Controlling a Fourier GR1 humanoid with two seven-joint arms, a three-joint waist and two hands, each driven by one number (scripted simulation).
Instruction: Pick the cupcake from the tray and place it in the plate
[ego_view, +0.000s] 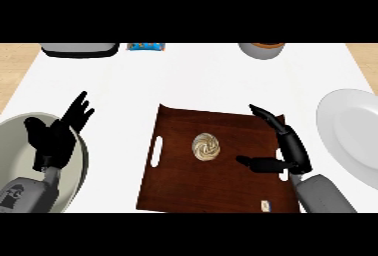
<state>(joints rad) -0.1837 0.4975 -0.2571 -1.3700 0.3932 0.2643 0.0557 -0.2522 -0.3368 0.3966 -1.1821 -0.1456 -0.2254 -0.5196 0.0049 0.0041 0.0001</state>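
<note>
A cupcake (207, 147) with swirled cream frosting stands near the middle of a dark wooden tray (184, 190). My right hand (289, 147) hovers over the tray's right side, open, fingers stretched up and thumb pointing left toward the cupcake, a short gap apart from it. A white plate (351, 130) lies at the right edge, partly cut off. My left hand (55, 135) rests open at the left, fingers up, over a grey-green dish.
A large grey-green dish (77, 170) sits at the lower left under my left arm. Along the far edge are a grey container (80, 49), a blue packet (146, 46) and a bowl (263, 49). White counter (199, 80) stretches behind the tray.
</note>
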